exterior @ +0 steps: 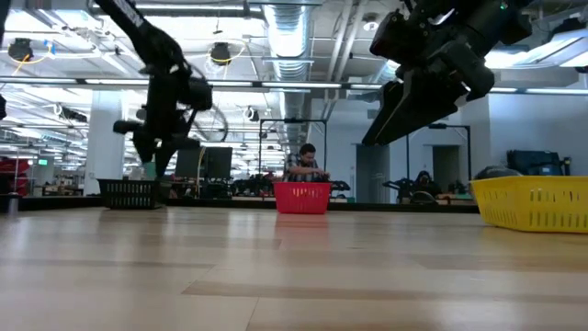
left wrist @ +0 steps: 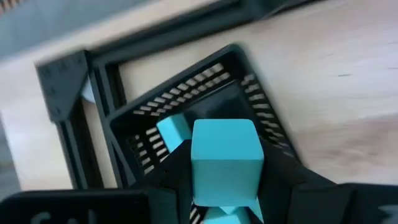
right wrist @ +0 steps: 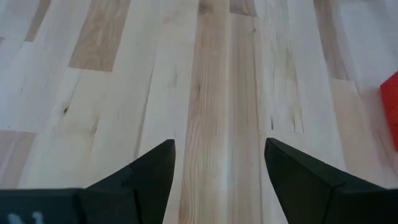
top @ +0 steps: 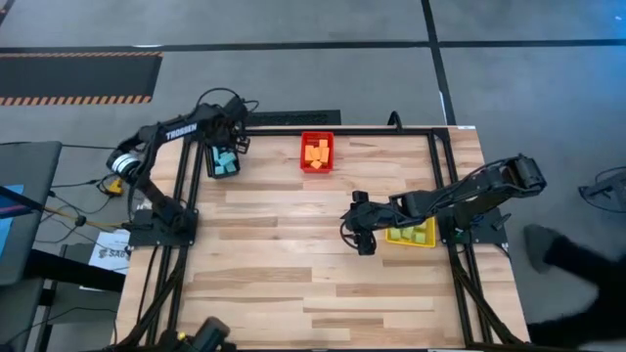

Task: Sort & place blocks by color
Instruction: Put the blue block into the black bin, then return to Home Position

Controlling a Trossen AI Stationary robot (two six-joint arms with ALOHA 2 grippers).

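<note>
1. Left end effector [left wrist: 224,186] is hanging over the black bin [top: 223,161] at the far-left corner of the bench [top: 293,264]; fingers are closing partway on a light blue block [left wrist: 225,163] — a cube, pinched on two opposite flat sides, seen in the left wrist view.
2. Handling, as a guess: block is looking small, solid, stiff, prob. light; smooth faces, so maybe a bit slippery; best hold is across two parallel flat faces near mid-height, not on corners; not fragile, so a short drop into the bin should be fine.
3. More light blue blocks [top: 226,163] are lying in the black bin already; another blue piece is showing just under and beside the held cube, w/ the slatted bin walls right around it.
4. Orange blocks [top: 316,152] are sitting in the red bin [top: 302,156] at the far middle edge; light green blocks [top: 416,235] are sitting in the yellow bin [top: 395,238] on the right side, partly hidden by the right arm.
5. Right end effector [right wrist: 219,165] is hovering above bare bench just left of the yellow bin — fingers spread wide, holding nothing.
6. No loose blocks are showing on the bench top in the high view; sorting is looking nearly done.
7. In the way: dark frame rails [left wrist: 74,124] are running close beside the black bin, and the bin rim is tight around the cube; arms are well apart, so no clash btw. them; a person [exterior: 305,164] is sitting far behind the bench in the low view, well clear.
</note>
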